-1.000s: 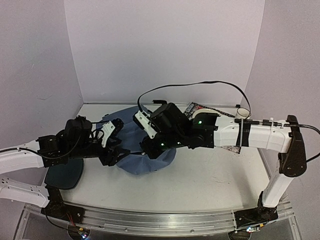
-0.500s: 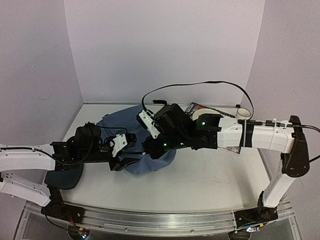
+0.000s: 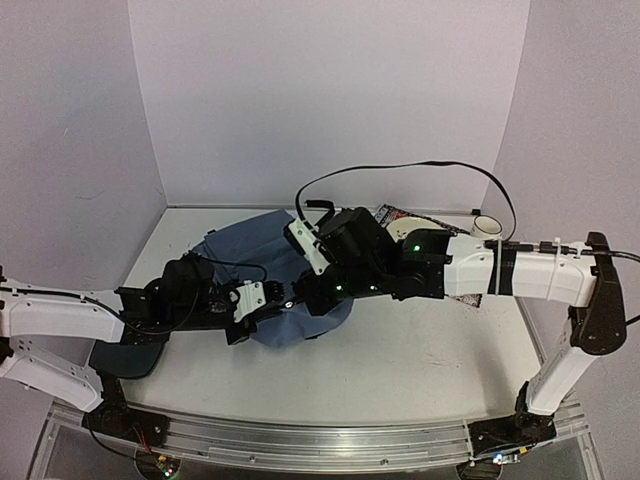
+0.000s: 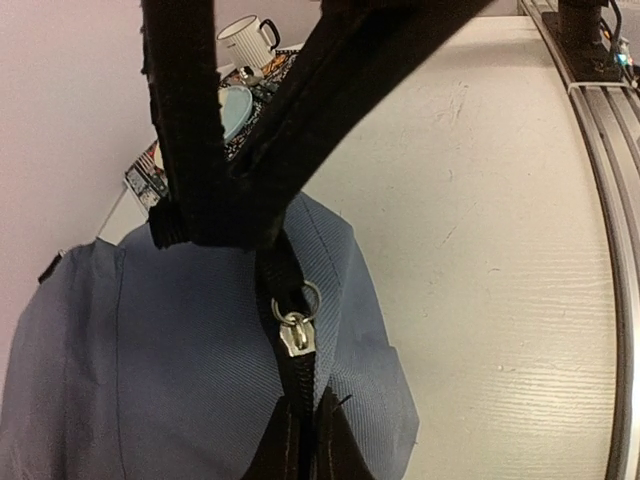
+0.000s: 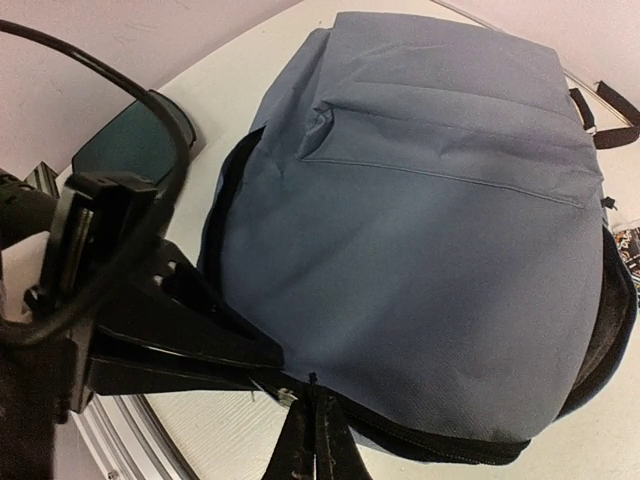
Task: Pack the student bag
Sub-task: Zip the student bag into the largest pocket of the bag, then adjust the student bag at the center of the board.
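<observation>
the student bag [image 3: 250, 245] lies flat on the white table [image 3: 430, 350], left of centre and towards the back wall, with its slate-blue front panel facing up and its black zipper running along the near edge. both arms meet at that edge. the left gripper [image 4: 215, 215] has its two black fingers pressed together on the dark zipper strip, just left of the silver zipper pull [image 4: 297, 335]. the right gripper [image 5: 312, 400] is pinched closed on the same black edge just beside it, the two sets of fingertips almost touching. part of the zipper is open on the bag's right side, showing dark lining. a dark teal pad [image 3: 125, 350] lies on the table under the left arm, beside the bag. a white ribbed mug [image 4: 245, 40] stands at the far right, well apart from the bag.
</observation>
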Motion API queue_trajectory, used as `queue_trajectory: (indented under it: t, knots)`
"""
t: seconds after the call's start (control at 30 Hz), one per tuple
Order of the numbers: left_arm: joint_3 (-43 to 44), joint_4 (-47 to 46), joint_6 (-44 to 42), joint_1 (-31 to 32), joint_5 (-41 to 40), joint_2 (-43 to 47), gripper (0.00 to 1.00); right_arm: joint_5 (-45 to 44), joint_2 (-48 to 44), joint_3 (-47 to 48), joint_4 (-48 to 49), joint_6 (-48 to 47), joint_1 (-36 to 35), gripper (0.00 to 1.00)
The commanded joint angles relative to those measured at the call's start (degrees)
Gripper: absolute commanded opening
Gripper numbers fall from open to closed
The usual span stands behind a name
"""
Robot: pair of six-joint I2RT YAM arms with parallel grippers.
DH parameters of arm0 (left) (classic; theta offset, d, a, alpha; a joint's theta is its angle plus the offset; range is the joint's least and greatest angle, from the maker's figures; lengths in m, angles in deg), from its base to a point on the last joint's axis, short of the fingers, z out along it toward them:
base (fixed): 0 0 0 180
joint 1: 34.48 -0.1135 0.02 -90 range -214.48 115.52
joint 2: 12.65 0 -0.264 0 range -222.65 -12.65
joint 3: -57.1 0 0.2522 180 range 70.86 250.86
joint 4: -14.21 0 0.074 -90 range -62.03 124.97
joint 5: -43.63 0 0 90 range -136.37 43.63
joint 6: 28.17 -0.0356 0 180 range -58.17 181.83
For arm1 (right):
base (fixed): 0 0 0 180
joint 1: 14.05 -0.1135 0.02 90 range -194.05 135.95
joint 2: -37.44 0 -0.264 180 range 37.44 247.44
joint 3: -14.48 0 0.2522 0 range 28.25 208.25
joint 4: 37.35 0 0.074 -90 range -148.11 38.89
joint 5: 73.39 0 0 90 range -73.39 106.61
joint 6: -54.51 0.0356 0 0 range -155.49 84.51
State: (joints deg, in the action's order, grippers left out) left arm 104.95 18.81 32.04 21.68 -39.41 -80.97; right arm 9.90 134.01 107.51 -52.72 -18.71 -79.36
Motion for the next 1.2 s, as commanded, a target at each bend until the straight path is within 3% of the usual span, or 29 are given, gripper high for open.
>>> queue_trajectory:
  t: [0.0, 0.37, 0.57, 0.63, 0.7, 0.77, 1.03, 1.17]
  knots:
    - [-2.5, -0.4, -0.2, 0.5, -0.7, 5.4, 0.0, -4.7, -7.0, -2.3, 2.8, 0.3, 4.4, 0.0]
    - [-6.1, 8.1, 1.1, 0.5, -4.9, 13.5, 0.0, -5.0, -10.2, -8.5, 2.6, 2.1, 19.5, 0.0]
    - [-6.4, 14.5, 1.5, 0.5, -9.9, 19.3, 0.03, 8.0, -6.4, -5.6, 4.9, 0.8, 18.3, 0.0]
    - [-6.1, 14.5, 3.8, 0.5, -9.5, 20.7, 0.14, 9.3, -5.7, -5.1, 5.3, 0.5, 16.3, 0.0]
    - [-5.0, 14.2, 7.3, 0.5, -8.8, 20.4, 0.35, 10.2, -5.2, -4.5, 5.5, 1.1, 14.5, 0.0]
    - [-3.3, 14.1, 10.5, 0.5, -7.5, 19.0, 0.46, 10.9, -4.9, -4.0, 6.1, 1.9, 12.7, 0.0]
    - [2.9, 9.8, 19.1, 0.6, 1.4, 11.8, 0.7, 12.7, -2.5, 0.8, 6.9, 2.6, 5.4, 0.0]
    - [5.1, 7.6, 20.0, 1.1, 3.5, 9.1, 0.76, 13.9, -1.2, 2.1, 8.5, 3.5, 2.9, 0.0]
